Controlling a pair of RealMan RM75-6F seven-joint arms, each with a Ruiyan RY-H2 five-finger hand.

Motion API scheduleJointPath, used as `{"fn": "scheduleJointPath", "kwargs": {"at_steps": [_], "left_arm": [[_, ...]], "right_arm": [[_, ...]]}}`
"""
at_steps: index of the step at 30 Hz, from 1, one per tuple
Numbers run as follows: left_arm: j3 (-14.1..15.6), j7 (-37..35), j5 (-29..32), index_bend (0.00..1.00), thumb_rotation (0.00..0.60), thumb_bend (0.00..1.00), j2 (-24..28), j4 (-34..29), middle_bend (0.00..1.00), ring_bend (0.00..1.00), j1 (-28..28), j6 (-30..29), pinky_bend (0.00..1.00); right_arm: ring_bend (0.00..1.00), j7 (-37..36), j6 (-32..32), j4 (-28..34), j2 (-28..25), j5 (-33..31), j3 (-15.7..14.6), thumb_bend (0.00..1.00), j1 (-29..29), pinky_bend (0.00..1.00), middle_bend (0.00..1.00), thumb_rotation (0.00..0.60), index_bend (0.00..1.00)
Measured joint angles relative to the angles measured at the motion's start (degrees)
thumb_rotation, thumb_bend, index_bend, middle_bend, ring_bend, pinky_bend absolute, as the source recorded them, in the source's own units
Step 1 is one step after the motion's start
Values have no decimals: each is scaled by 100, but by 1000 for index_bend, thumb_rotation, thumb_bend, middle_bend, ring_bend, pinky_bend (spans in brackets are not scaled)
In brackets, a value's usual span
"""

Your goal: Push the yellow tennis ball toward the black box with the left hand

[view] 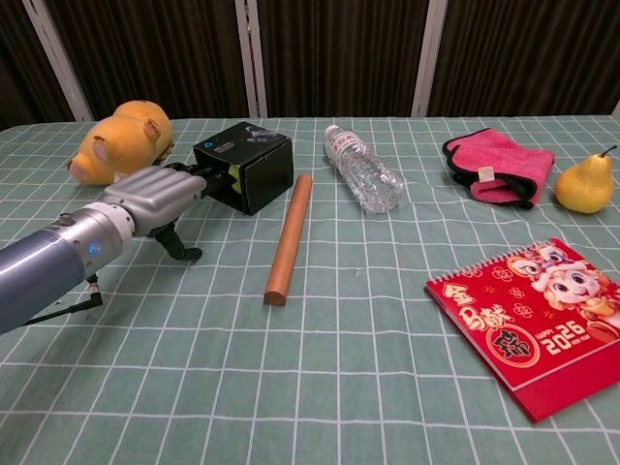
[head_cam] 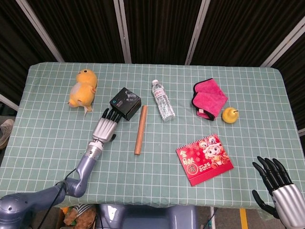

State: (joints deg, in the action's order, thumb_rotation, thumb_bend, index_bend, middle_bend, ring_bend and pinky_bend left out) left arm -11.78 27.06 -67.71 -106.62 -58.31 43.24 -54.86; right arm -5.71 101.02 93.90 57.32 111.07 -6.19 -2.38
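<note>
The black box (head_cam: 125, 103) stands left of the table's middle, turned at an angle. My left hand (head_cam: 106, 125) lies flat on the cloth just in front of it, its straight fingertips (view: 215, 177) reaching into the box's open side. Of the yellow tennis ball (view: 233, 174) only a sliver shows in the chest view, inside the black box (view: 246, 167), behind those fingertips; the head view hides it. This left hand (view: 155, 200) holds nothing. My right hand (head_cam: 279, 183) hangs off the table's near right corner, fingers spread and empty.
A yellow plush duck (head_cam: 82, 89) lies left of the box. A wooden rod (head_cam: 140, 130) runs lengthwise just right of it. Further right are a water bottle (head_cam: 163, 99), a pink cloth (head_cam: 208, 98), a pear (head_cam: 230, 115) and a red calendar (head_cam: 204, 159).
</note>
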Motion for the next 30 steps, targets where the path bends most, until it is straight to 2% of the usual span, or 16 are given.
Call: {"fn": "scheduleJointPath", "kwargs": {"at_steps": [2, 6, 11, 14, 19, 24, 26, 30], "left_arm": [[143, -28, -107, 0, 600, 198, 251, -443, 15, 0, -150, -122, 0], [512, -117, -434, 0, 600, 165, 930, -1449, 115, 0, -535, -521, 0], [1191, -430, -1109, 0, 600, 117, 2153, -2817, 80, 0, -1196, -1312, 0], [1564, -732, -1594, 0, 600, 103, 2847, -3296, 69, 0, -1632, -2021, 0], [2116, -1326, -2372, 0, 600, 88, 3455, -3553, 62, 0, -2484, -3448, 0], [2620, -1549, -3241, 0, 600, 87, 3826, -3464, 61, 0, -3463, -4719, 0], [2701, -1627, -3471, 0, 600, 87, 3887, -3355, 60, 0, -3700, -5043, 0], [2581, -1674, -3448, 0, 600, 87, 3879, -3209, 59, 0, -3881, -5210, 0]], "right_arm": [[0, 50, -19, 11, 12, 13, -4, 435, -1, 0, 0, 600, 0], [0, 171, -74, 41, 45, 40, -16, 436, -4, 0, 0, 600, 0], [0, 311, -166, 93, 92, 42, -21, 436, 1, 0, 0, 600, 0], [0, 384, -203, 118, 109, 46, -24, 436, 1, 0, 0, 600, 0], [0, 444, -285, 152, 135, -65, 16, 435, 18, 0, 0, 600, 0], [0, 530, -431, 170, 172, -325, 122, 435, 66, 0, 0, 600, 0], [0, 618, -512, 180, 196, -529, 199, 436, 84, 0, 0, 600, 0], [0, 856, -727, 223, 273, -905, 350, 435, 134, 0, 0, 600, 0]]}}
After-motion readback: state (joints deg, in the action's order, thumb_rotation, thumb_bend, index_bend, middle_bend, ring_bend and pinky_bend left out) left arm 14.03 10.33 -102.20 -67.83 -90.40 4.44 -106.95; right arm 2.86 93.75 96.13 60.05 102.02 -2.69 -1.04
